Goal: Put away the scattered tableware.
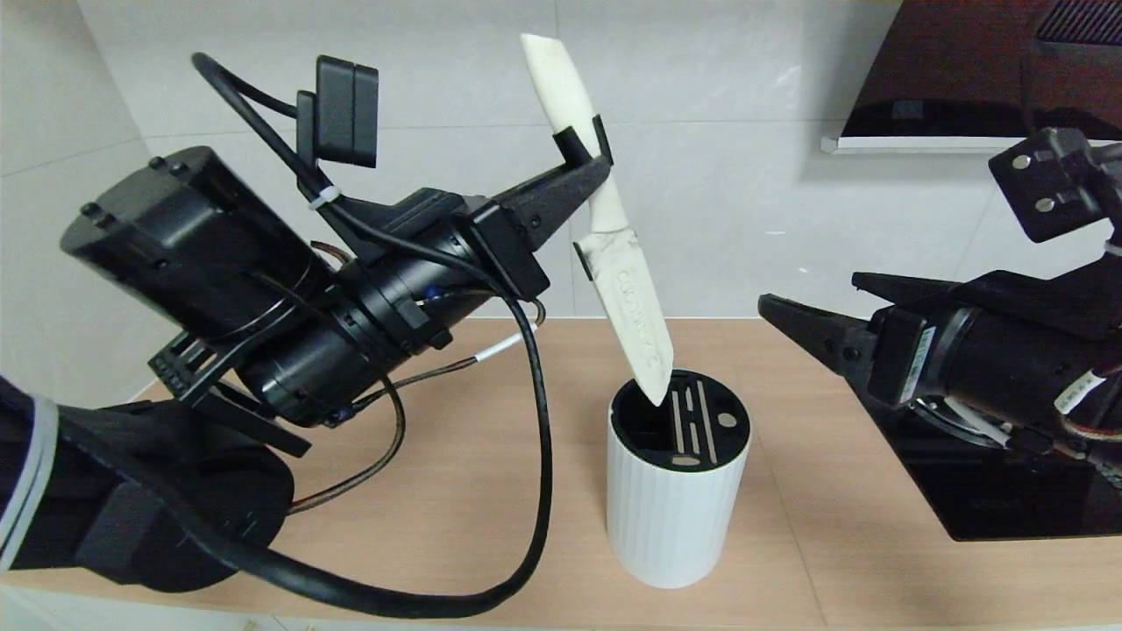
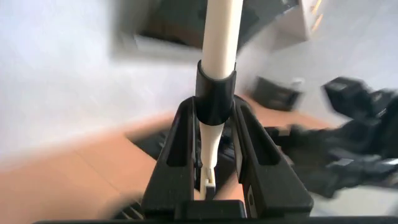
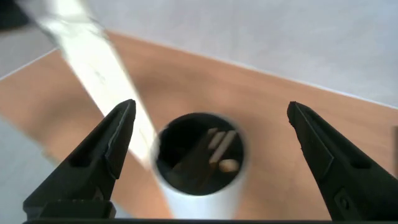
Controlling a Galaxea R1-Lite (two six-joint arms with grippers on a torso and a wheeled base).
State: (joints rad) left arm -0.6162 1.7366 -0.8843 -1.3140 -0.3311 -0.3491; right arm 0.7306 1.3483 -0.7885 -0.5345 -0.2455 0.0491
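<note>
My left gripper (image 1: 585, 166) was clamped on the white handle of the kitchen knife (image 1: 624, 289), a little above the centre of the head view. I held it by the handle so the blade hung free, pointing down and tilted towards the lower right. That tilt put the tip right at the black top of the white ribbed knife holder (image 1: 675, 517), which stood upright on the wooden countertop (image 1: 438, 491) in the lower middle of the frame. The tip sat by the holder's wide opening, just beside the narrow slots. I could not tell for sure whether it had entered or only touched the rim.

My right gripper (image 3: 211, 111) hung at the right of the head view with its fingers spread wide and nothing between them. It faced the holder from the side, I judge so that it could steady the holder if the blade caught.

I counted one knife and one holder. The holder's insert had perhaps four or five narrow slots and two small holes, though the motion blur made that count loose. A black cooktop (image 1: 1008, 499) lay at the lower right.
</note>
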